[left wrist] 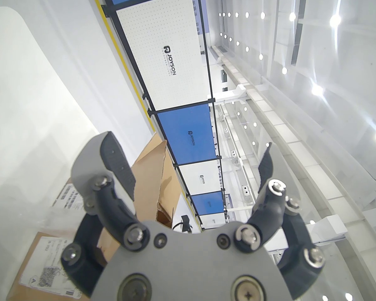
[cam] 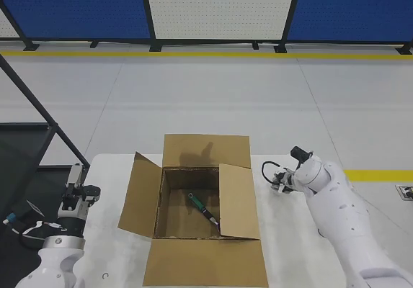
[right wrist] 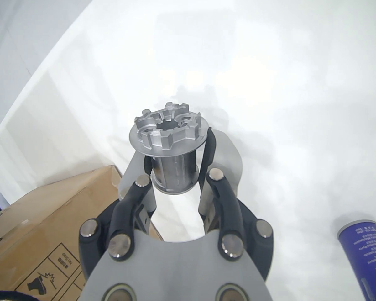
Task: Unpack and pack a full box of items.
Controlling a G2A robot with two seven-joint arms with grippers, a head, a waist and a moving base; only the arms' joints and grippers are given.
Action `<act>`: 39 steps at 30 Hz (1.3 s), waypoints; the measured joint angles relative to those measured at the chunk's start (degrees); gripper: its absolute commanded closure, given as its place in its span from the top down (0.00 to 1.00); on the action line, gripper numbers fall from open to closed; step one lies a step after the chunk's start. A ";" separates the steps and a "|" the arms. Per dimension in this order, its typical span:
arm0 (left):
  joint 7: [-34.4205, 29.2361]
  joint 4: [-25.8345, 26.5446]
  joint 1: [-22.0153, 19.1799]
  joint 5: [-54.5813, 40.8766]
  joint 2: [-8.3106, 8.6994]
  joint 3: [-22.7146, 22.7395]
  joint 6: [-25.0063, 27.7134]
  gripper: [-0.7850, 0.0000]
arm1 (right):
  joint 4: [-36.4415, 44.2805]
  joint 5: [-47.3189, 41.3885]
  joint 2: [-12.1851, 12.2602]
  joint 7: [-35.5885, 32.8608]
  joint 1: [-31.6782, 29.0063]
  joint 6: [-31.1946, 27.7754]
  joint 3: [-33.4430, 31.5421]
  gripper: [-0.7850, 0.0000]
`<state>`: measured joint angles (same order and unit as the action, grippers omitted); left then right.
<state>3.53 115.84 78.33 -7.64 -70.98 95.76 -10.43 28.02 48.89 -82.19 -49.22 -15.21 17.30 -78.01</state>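
Table (cam: 285, 230): box (cam: 206, 151), can (right wrist: 363, 252) | right end effector (right wrist: 177, 155) holds hub (right wrist: 167, 129) | left end effector (left wrist: 189, 151) wide

This is an industrial hall, a factory-floor test area rather than a home or office. The smooth pale grey floor (cam: 213, 93) carries a painted yellow line (cam: 192, 53). Behind the line stands a row of blue panels (cam: 76, 18) and white perforated panels (cam: 217, 18) in black frames. The left wrist view looks up to a very high white ceiling (left wrist: 300, 64) with rows of round lights (left wrist: 335, 20). A white tabletop (cam: 282, 230) bears a cardboard box (cam: 206, 263) with shipping labels. A machined metal part (right wrist: 169, 145) and a blue spray can (right wrist: 362, 252) suit a workshop.
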 measured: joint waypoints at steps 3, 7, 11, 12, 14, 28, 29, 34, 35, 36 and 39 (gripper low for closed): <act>0.00 0.00 0.00 0.00 0.00 0.00 0.00 1.00 | 5.84 -1.11 1.25 -0.33 -2.99 -2.77 -2.14 0.00; 0.00 0.00 0.00 0.00 0.00 0.00 0.00 1.00 | 18.41 -2.28 2.83 -1.93 -9.46 -4.91 -5.32 0.00; 0.00 0.00 0.00 0.00 0.00 0.00 0.00 1.00 | 37.03 -3.97 4.17 -5.25 -18.97 -6.16 -8.85 0.00; 0.00 0.00 0.00 0.00 0.00 0.00 0.00 1.00 | 41.03 -4.36 4.39 -5.90 -20.98 -6.34 -9.55 0.00; 0.00 0.00 0.00 0.00 0.00 0.00 0.00 1.00 | 49.51 -5.69 4.78 -7.32 -25.13 -7.46 -10.71 0.00; 0.00 0.00 0.00 0.00 0.00 0.00 0.00 1.00 | 71.43 -10.11 5.25 -11.34 -29.97 -10.68 -4.63 0.00; 0.00 0.00 0.00 0.00 0.00 0.00 0.00 1.00 | 71.41 -9.90 5.26 -11.38 -29.91 -10.60 -4.56 0.00; 0.00 0.00 0.00 0.00 0.00 0.00 0.00 1.00 | 71.37 -9.92 5.26 -11.34 -29.94 -10.63 -4.66 0.00; 0.00 0.00 0.00 0.00 0.00 0.00 0.00 1.00 | 71.37 -9.92 5.26 -11.33 -29.95 -10.64 -4.66 0.00; 0.00 0.00 0.00 0.00 0.00 0.00 0.00 1.00 | 71.37 -9.92 5.26 -11.33 -29.95 -10.64 -4.66 0.00; -2.54 -0.06 0.06 -2.99 -0.01 1.17 0.58 1.00 | 71.38 -10.26 5.24 -10.46 -30.56 -10.83 -4.22 0.00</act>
<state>0.99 115.78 78.39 -10.63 -70.99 96.94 -9.85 99.40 38.63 -76.95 -59.68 -45.77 6.47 -82.23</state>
